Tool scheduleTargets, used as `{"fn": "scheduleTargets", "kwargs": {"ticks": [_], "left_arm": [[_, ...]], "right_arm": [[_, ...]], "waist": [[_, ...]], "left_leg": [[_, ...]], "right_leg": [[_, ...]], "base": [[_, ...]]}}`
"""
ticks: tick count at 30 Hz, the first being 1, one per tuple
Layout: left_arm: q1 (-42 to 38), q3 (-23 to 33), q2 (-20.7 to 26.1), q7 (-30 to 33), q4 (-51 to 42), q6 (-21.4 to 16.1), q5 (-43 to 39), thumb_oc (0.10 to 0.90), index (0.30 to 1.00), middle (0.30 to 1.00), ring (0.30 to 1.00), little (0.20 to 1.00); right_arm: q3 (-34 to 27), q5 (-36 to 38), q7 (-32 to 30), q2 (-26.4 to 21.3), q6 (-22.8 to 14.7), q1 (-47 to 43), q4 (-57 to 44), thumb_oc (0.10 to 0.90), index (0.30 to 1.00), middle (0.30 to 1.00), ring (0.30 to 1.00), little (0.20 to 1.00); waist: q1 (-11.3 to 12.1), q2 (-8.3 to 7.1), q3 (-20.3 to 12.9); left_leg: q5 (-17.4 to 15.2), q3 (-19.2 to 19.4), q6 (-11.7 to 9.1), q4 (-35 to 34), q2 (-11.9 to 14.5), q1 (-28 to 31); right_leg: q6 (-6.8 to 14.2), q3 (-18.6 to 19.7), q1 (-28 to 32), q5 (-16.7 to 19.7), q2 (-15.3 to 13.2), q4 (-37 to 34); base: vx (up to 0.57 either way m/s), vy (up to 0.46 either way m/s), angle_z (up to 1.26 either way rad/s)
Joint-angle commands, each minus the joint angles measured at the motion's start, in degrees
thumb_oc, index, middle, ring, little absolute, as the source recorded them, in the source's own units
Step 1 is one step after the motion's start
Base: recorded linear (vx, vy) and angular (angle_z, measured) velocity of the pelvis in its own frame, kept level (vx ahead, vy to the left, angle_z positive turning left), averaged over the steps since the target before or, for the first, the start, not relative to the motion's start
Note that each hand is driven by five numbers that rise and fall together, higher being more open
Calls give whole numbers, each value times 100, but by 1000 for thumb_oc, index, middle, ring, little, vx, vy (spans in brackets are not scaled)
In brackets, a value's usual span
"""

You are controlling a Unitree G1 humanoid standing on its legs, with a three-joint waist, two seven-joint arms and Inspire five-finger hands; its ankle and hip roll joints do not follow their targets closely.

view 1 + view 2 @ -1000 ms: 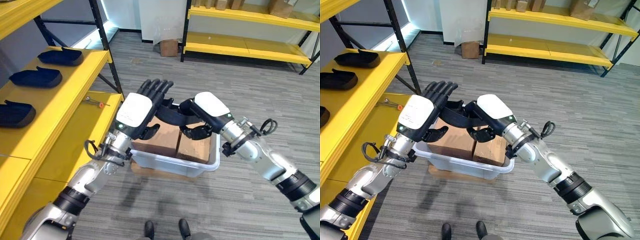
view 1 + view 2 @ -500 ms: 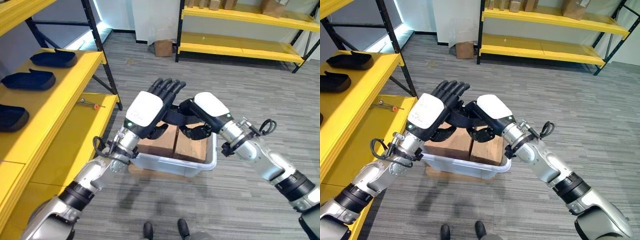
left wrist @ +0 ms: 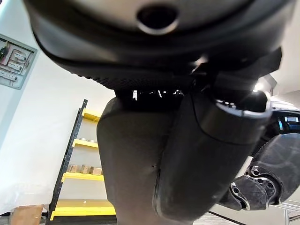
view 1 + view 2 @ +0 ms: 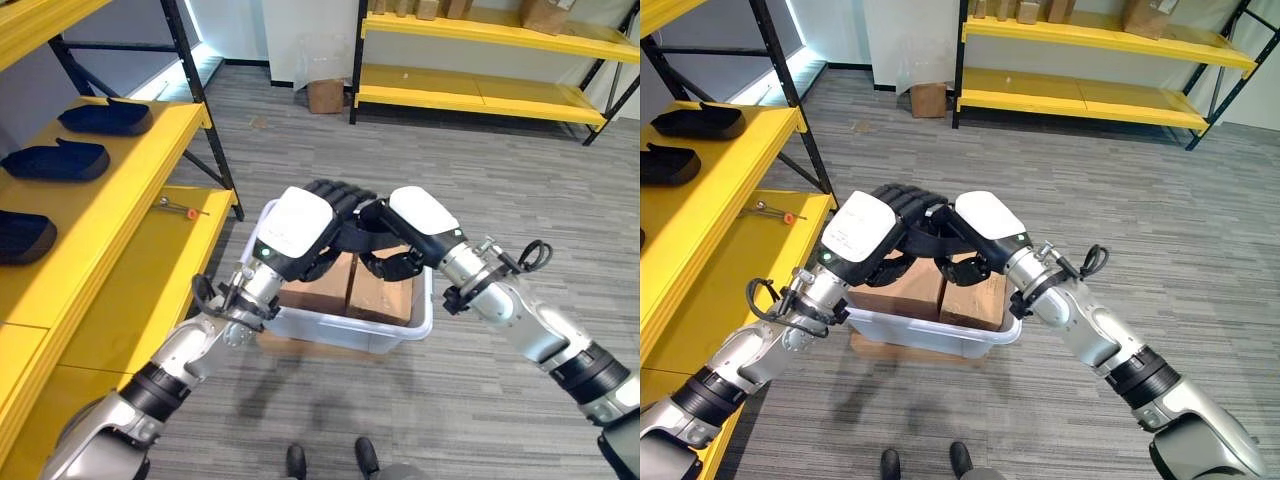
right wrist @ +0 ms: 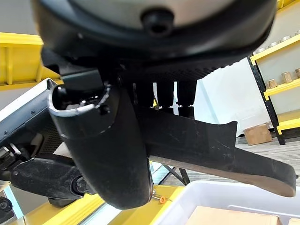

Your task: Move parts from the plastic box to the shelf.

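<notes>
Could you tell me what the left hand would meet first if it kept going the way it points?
Most likely the right hand, just beyond the black part both hold above the plastic box.

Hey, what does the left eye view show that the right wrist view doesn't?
Left eye view alone: both arms whole, cardboard boxes in the plastic box, dark parts already on the yellow shelf. Right wrist view alone: the right hand from below, thumb under the black part. Both: left hand curled on that part, the box, shelf and screwdriver.
</notes>
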Motion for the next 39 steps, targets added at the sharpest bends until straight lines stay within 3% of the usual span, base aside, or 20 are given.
{"fn": "scheduleTargets", "kwargs": {"ticks": [1,19,20,21,28,29,39], "left_arm": [[-343,-202,-219,173,284,-217,-13,400,300,300,300,300],[-58,55,-304,175,343,-173,-162,400,300,300,300,300],[-20,83,-297,176,342,-177,-168,400,300,300,300,300],[87,181,-271,164,310,-172,-195,400,300,300,300,300],[691,707,-36,164,168,-174,-174,400,300,300,300,300],[1117,1101,111,171,5,-199,-144,400,300,300,300,300],[2599,2411,216,311,-487,-214,-241,400,300,300,300,300]], "right_arm": [[-611,227,-481,397,-323,-285,-98,400,300,300,300,300],[-960,323,-558,512,-290,-34,-175,408,311,311,311,311],[-1026,347,-571,527,-285,38,-210,620,607,607,607,607],[-1269,429,-650,583,-294,268,-338,900,1000,1000,1000,1000],[-2231,756,-740,645,-474,1430,-909,900,1000,1000,1000,1000],[-2645,807,-686,679,-584,2095,-1200,900,1000,1000,1000,1000],[-3359,1304,-441,1153,-882,3682,-1793,900,1000,1000,1000,1000]], "waist": [[88,-86,-1147],[93,-96,-1166],[89,-91,-1178],[76,-79,-1181],[23,-58,-1184],[4,-47,-1160],[-23,58,-1126]], "left_leg": [[-332,39,-223,19,472,186],[-310,37,-217,31,477,187],[-340,41,-214,21,476,210],[-342,39,-211,19,473,213],[-326,63,-217,11,477,205],[-288,79,-227,14,483,170],[-311,24,-267,80,531,175]], "right_leg": [[549,-118,-201,-201,-433,300],[538,-114,-204,-177,-420,316],[540,-116,-182,-204,-423,307],[539,-111,-180,-210,-423,307],[551,-116,-202,-200,-433,295],[549,-112,-243,-176,-429,301],[487,-183,-217,-351,-372,439]], "base": [[0,0,0],[0,0,0],[0,0,0],[0,0,0],[-3,-2,0],[0,0,0],[-4,-13,0]]}}
